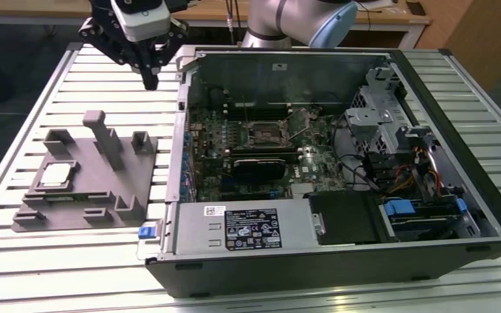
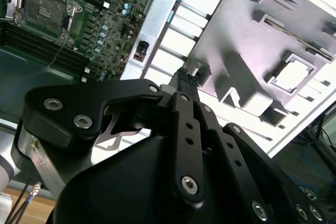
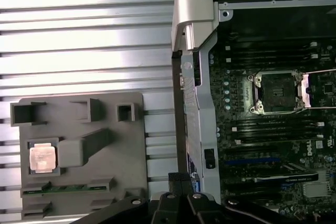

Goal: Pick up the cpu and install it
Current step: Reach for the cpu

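Note:
The cpu (image 1: 57, 175), a small square chip with a pale metal face, lies flat in a recess of the grey plastic tray (image 1: 68, 222) on the exterior view's left. Both wrist views show the cpu (image 3: 42, 158) (image 2: 295, 74) in that tray (image 3: 68, 124) (image 2: 247, 35). My gripper (image 1: 151, 81) hangs above the slatted table, beyond the tray and beside the case's corner, well apart from the chip. Its fingers (image 2: 184, 78) (image 3: 181, 179) are shut with nothing between them. The motherboard's empty socket (image 1: 266, 134) (image 3: 276, 93) (image 2: 44, 9) stands with its frame raised.
The open computer case (image 1: 320, 264) lies on its side on the exterior view's right, its metal wall (image 3: 195, 77) next to the tray. Inside are a black expansion card (image 1: 255, 168), a power supply (image 1: 242, 225) and drive cages (image 1: 390, 124). Upright blocks (image 1: 102, 137) rise from the tray.

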{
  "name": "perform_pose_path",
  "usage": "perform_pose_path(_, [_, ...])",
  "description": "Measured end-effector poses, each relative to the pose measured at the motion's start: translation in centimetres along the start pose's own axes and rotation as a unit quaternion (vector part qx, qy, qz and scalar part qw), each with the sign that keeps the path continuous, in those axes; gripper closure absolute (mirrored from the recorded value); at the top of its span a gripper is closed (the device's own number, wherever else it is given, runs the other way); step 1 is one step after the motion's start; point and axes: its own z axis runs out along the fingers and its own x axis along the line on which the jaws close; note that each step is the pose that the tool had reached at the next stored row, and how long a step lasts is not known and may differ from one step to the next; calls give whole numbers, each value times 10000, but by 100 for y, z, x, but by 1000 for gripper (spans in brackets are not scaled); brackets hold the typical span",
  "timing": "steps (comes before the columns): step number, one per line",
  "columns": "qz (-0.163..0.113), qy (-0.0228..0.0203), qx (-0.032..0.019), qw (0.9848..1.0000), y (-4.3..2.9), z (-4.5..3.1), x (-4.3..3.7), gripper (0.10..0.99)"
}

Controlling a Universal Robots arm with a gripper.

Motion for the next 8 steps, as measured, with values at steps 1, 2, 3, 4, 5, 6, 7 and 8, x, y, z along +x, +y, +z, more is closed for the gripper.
perform_pose_path(1, [0,0,0,10000,0,0,6,980])
perform_pose_path(2, [0,0,0,10000,-1,1,12,980])
perform_pose_path(3, [0,0,0,10000,-1,1,17,980])
perform_pose_path(4, [0,0,0,10000,-2,1,23,980])
perform_pose_path(5, [0,0,0,10000,-2,1,28,980])
perform_pose_path(6, [0,0,0,10000,-3,1,34,980])
perform_pose_path(7, [0,0,0,10000,-3,1,40,980])
perform_pose_path(8, [0,0,0,10000,-3,1,45,980])
